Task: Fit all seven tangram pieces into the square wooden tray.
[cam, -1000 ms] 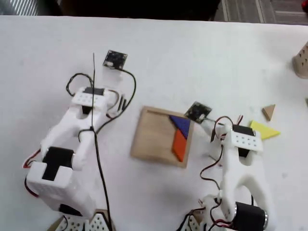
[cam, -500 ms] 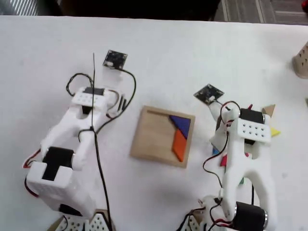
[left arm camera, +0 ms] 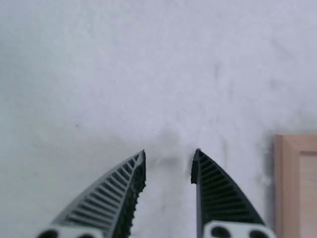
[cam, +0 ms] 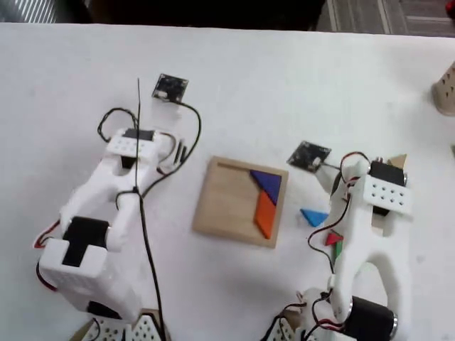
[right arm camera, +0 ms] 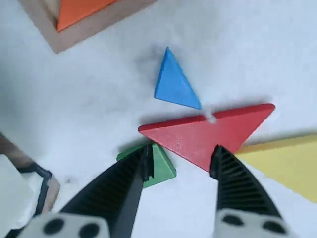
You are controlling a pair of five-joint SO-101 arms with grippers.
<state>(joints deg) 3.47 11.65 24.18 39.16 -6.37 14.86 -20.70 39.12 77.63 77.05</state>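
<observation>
Hovering my right fingers (right arm camera: 133, 183), spread and holding nothing, astride the red triangle (right arm camera: 198, 134) near the tray (cam: 213, 213), probably to pinch it next. Green piece (right arm camera: 161, 166), blue triangle (right arm camera: 173, 87) and yellow piece (right arm camera: 282, 163) lie loose outside the tray. Inside it are 2: orange piece (cam: 264, 212) and dark blue piece (cam: 269, 183). Left fingers (left arm camera: 131, 183) are spread and empty over the bench (left arm camera: 148, 74) beside the tray, keeping clear.

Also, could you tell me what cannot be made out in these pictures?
Green piece: right wrist view, partly behind the right gripper.
Yellow piece: right wrist view, cut off by the edge.
Wooden tray: left wrist view, cut off by the edge.
</observation>
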